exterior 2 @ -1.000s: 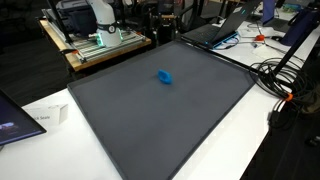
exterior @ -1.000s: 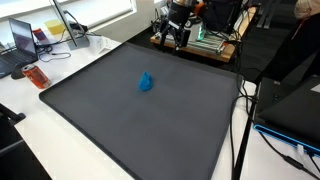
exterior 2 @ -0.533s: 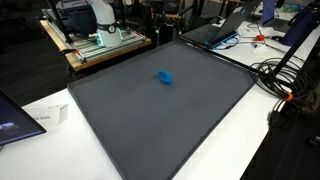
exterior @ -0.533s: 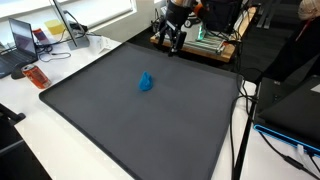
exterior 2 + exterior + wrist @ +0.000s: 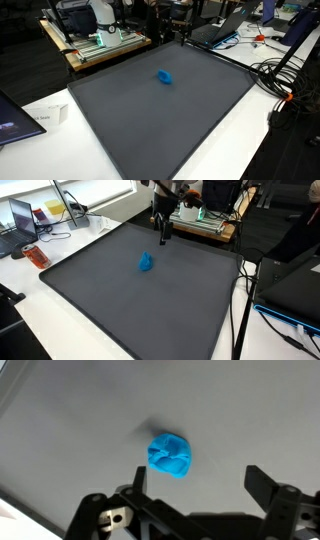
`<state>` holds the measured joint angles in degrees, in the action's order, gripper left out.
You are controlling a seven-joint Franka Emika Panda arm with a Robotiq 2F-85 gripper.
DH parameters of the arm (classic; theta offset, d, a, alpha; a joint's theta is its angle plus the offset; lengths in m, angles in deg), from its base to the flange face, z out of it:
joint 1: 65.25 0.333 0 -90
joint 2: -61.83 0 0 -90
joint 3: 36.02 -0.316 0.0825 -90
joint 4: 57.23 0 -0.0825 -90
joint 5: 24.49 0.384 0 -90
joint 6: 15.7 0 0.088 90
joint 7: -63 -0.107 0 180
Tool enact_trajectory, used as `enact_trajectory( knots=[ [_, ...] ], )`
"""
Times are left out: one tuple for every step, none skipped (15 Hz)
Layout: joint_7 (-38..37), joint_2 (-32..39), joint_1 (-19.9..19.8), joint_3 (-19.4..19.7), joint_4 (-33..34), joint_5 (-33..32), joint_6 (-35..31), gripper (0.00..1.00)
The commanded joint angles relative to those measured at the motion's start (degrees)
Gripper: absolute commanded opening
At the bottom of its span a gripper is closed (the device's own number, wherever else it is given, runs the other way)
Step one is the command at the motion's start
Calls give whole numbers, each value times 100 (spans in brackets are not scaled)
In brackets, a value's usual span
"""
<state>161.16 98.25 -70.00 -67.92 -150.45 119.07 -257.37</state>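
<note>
A small crumpled blue object (image 5: 146, 263) (image 5: 164, 76) lies alone on the dark grey mat (image 5: 150, 300) (image 5: 160, 110) in both exterior views. In the wrist view the blue object (image 5: 171, 455) sits on the mat just beyond my open gripper (image 5: 200, 480), closer to its left finger, with nothing between the fingers. In an exterior view my gripper (image 5: 163, 227) hangs above the mat's far edge, well apart from the blue object. In the other exterior view the gripper is hard to make out among the clutter at the back.
A wooden bench with equipment (image 5: 205, 222) (image 5: 100, 40) stands behind the mat. Laptops and an orange item (image 5: 35, 255) sit on the white desk (image 5: 30, 290). Cables (image 5: 285, 80) and a laptop (image 5: 225, 28) lie beside the mat. A white box (image 5: 50, 117) rests on the near desk.
The arm has swung from the bench behind the mat out toward the mat's far edge, bringing the gripper closer to the blue object. The blue object has not moved.
</note>
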Motion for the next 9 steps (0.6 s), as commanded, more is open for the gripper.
enact_trajectory(
  knots=[
    [198, 852, -384, -434, 1185, 65, -755, 100],
    [-6, 685, -515, -250, 335, 66, -31, 100],
    [-1, 810, -600, -305, 469, 67, -38, 100],
    [143, 1010, -682, -428, 846, 65, -268, 100],
    [386, 1034, -595, -334, 1087, 65, -349, 100],
    [112, 769, -489, -114, 495, 67, 41, 100],
    [205, 849, -509, -109, 647, 68, 15, 100],
    [249, 890, -513, -110, 765, 69, -7, 100],
    [279, 902, -513, -119, 835, 67, -17, 100]
  ],
)
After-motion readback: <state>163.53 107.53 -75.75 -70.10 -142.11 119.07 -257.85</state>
